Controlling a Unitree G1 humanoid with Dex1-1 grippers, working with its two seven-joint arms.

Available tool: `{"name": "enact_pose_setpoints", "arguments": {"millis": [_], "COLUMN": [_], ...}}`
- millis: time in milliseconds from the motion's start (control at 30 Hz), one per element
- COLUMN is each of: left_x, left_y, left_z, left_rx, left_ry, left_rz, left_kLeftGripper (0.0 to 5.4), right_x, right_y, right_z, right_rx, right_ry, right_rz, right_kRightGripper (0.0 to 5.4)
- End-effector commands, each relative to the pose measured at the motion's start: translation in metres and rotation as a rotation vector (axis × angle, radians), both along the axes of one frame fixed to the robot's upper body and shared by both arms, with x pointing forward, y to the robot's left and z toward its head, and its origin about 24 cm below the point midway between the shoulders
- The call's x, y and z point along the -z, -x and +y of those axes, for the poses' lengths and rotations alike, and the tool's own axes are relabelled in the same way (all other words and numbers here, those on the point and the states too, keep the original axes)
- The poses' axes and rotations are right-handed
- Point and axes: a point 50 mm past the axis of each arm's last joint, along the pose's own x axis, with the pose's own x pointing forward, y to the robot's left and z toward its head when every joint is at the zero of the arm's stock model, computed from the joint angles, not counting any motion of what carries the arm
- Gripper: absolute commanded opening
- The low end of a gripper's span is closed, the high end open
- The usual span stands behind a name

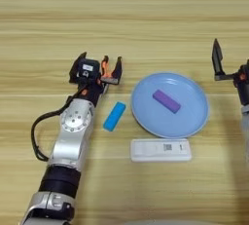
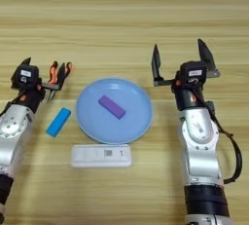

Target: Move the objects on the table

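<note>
My left end effector (image 1: pixel 97 70) is open at the pliers (image 2: pixel 58 75); my right end effector (image 2: pixel 182 63), wide open and empty, is nearer the purple bar (image 2: pixel 112 107), lying diagonally on the blue plate (image 2: pixel 138 121).

The tabletop (image 1: pixel 146 14) fills both views from edge to edge, so no wall, floor, window or other furniture shows. It is light wood, pale yellow-tan, with grain running in horizontal stripes from the left edge to the right edge. Darker brown streaks alternate with lighter bands, closer together toward the far edge. The light is even and soft, with only faint shadows on the wood and no strong glare. At the near edge, by the middle, a pale curved shape just enters the picture; what it is cannot be told.
</note>
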Motion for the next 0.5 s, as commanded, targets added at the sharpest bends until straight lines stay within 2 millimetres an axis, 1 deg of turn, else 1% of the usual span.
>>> {"name": "enact_pose_setpoints", "arguments": {"millis": [33, 200, 300, 500], "left_x": [0.006, 0.013, 0.022, 0.032], "left_y": [-0.01, -0.021, -0.029, -0.034], "left_z": [-0.008, -0.011, -0.014, -0.015], "left_rx": [0.003, -0.014, -0.016, -0.035], "left_ry": [-0.034, -0.037, -0.069, -0.065], "left_rz": [0.047, 0.106, 0.165, 0.217], "left_kLeftGripper": [5.4, 5.4, 5.4, 5.4], "right_x": [0.004, 0.005, 0.006, 0.005], "right_y": [0.001, 0.0, -0.001, -0.001], "right_z": [0.005, 0.008, 0.011, 0.012], "right_rx": [-0.005, -0.011, -0.017, -0.019], "right_ry": [0.0, -0.006, -0.012, -0.018], "right_rz": [0.009, 0.012, 0.012, 0.007], "right_kRightGripper": [5.38, 5.38, 5.38, 5.38]}}
